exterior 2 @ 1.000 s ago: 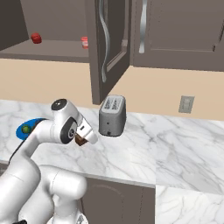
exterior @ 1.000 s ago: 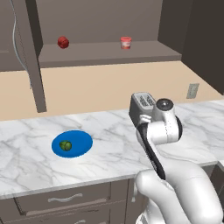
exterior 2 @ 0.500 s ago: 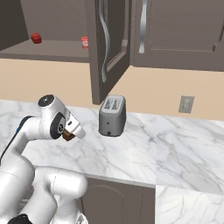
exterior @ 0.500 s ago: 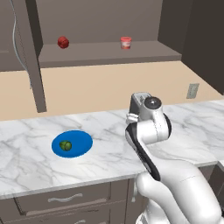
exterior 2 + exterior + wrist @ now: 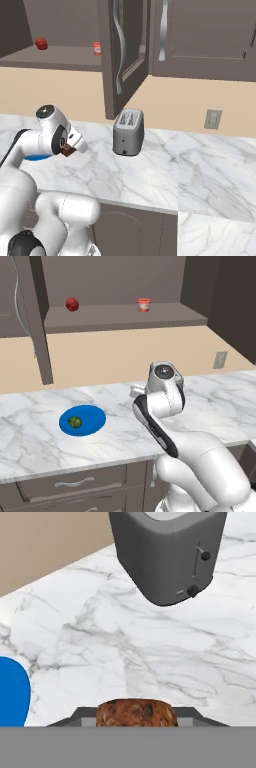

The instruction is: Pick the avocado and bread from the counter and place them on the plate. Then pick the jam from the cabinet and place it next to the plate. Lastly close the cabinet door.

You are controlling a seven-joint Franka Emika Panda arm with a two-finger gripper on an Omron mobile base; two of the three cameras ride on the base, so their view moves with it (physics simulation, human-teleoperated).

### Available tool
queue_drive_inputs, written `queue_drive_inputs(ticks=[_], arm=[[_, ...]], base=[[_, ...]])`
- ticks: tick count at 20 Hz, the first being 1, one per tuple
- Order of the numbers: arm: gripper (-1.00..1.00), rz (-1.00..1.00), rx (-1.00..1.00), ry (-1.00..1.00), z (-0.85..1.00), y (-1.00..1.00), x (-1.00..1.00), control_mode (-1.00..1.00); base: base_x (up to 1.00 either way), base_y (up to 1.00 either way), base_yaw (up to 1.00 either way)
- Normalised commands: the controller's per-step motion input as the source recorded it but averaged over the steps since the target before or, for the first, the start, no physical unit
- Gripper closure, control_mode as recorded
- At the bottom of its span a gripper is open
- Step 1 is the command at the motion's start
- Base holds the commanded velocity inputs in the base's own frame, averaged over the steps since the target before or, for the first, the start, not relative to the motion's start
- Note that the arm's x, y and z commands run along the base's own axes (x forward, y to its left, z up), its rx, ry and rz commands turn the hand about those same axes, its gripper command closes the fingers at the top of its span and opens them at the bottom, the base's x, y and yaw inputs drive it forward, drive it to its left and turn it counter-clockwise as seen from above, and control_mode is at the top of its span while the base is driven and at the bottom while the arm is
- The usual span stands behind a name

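Blue plate [image 5: 95, 421], one, flat on the marble counter [image 5: 30, 441], one dark green avocado [image 5: 75, 422] resting on it near the middle. One brown bread [image 5: 136, 712] block, pinched in the gripper [image 5: 70, 149], jaws closed tight on it, held above the counter. Bread's long axis lying across the jaws in the hand view, seeded crust face toward the camera; true heading in the room hard to tell. Plate off to the hand's left, apart from it, its edge at the left border of the hand view. One grey toaster [image 5: 167, 552] ahead of the hand, standing on the counter. Up in the open cabinet [image 5: 125, 316]: one red jam [image 5: 144, 304] jar upright on the shelf, one darker red ball [image 5: 72, 304] well to its left. Two cabinet doors [image 5: 122, 55] swung open, silver handle on each.
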Motion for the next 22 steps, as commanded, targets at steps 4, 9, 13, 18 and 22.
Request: queue_drive_inputs(ticks=[4, 9, 13, 18, 22], arm=[[1.00, 0.19, 0.05, 0.00, 0.02, 0.49, 0.38, -1.00], [1.00, 0.25, 0.01, 0.00, 0.05, 0.56, 0.31, -1.00], [1.00, 0.25, 0.00, 0.00, 0.06, 0.61, 0.20, -1.00], [1.00, 0.23, 0.00, 0.00, 0.02, 0.68, 0.01, -1.00], [1.00, 0.19, 0.00, 0.00, 0.00, 0.70, 0.02, -1.00]], base=[[0.00, 0.00, 0.00], [0.00, 0.00, 0.00], [0.00, 0.00, 0.00], [0.00, 0.00, 0.00], [0.00, 0.00, 0.00]])
